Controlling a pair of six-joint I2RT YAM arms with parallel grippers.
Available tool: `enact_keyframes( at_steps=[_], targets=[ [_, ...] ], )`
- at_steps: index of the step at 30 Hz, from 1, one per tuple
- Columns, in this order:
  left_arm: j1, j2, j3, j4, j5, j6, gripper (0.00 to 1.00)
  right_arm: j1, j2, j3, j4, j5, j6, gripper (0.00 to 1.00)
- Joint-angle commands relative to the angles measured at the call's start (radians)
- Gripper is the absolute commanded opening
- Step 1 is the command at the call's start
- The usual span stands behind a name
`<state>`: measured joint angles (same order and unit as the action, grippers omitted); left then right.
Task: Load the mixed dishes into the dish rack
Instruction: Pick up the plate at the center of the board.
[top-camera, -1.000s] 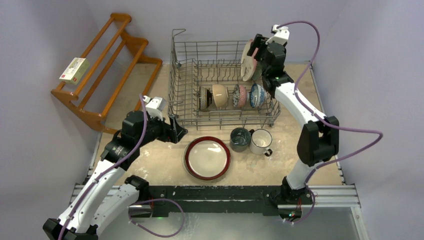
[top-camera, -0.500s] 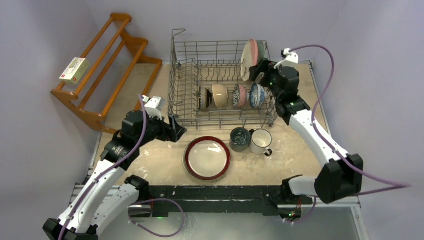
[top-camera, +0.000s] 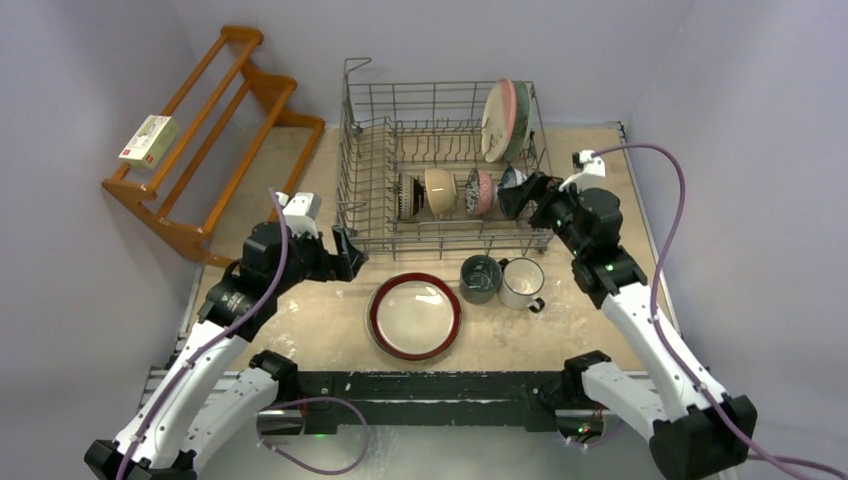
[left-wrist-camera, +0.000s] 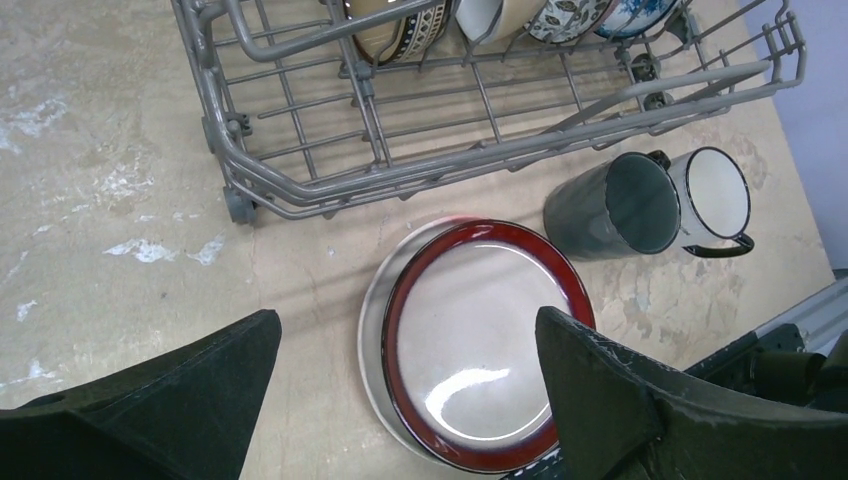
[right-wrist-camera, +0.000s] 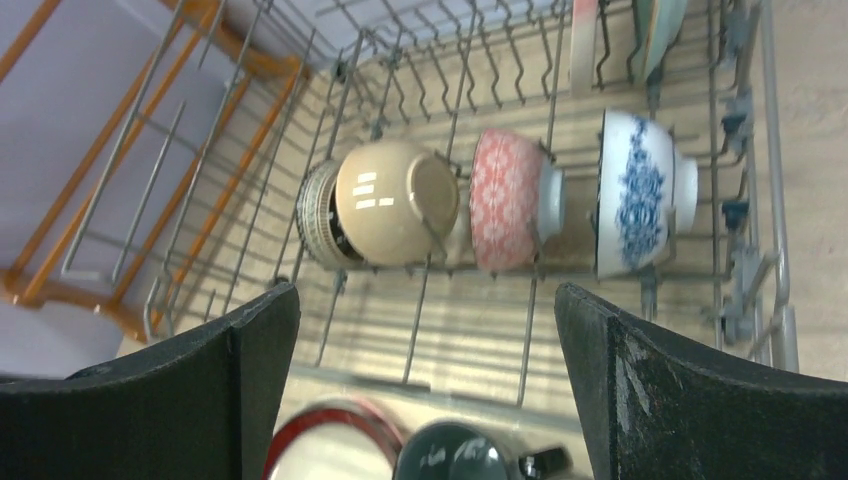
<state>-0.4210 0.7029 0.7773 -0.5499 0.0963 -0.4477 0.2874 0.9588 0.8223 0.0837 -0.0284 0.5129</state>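
Left gripper (top-camera: 345, 255) hangs off the dish rack's (top-camera: 430, 140) near-left corner, tilted down, jaws wide and empty. The red-rimmed plate (left-wrist-camera: 470, 340) lies flat between them, just in front of the rack. Right gripper (top-camera: 522, 192), also gaping and empty, hovers at the rack's right wall, aimed at the bowls (right-wrist-camera: 510, 200) standing inside.

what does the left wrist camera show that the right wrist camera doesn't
Only the left wrist: the white mug, plus the red-rimmed plate and dark mug in full. Only the right wrist: the wooden shelf, the lower edges of two upright plates, and the row of bowls seen whole. Both: the wire rack. The bowls are cut off at the top of the left view, and the red-rimmed plate and dark mug are only slivers at the bottom of the right.
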Motion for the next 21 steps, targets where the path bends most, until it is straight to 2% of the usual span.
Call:
enact_keyframes(
  at_steps=[1, 5, 11, 18, 21],
  targets=[
    [0.005, -0.011, 0.043, -0.021, 0.031, -0.029, 0.94, 0.004, -0.120, -0.031, -0.109, -0.112, 0.002, 0.98],
    [0.005, -0.023, 0.040, -0.025, 0.043, -0.045, 0.92, 0.012, -0.170, -0.035, -0.232, -0.179, 0.011, 0.95],
    [0.004, 0.020, 0.041, -0.085, 0.030, -0.064, 0.87, 0.023, -0.236, -0.065, -0.326, -0.276, 0.057, 0.93],
    [-0.009, 0.054, 0.028, -0.124, 0.031, -0.105, 0.81, 0.082, -0.270, -0.132, -0.374, -0.273, 0.106, 0.85],
    [-0.044, 0.076, 0.020, -0.123, 0.005, -0.129, 0.78, 0.176, -0.255, -0.156, -0.369, -0.202, 0.153, 0.83]
  ],
)
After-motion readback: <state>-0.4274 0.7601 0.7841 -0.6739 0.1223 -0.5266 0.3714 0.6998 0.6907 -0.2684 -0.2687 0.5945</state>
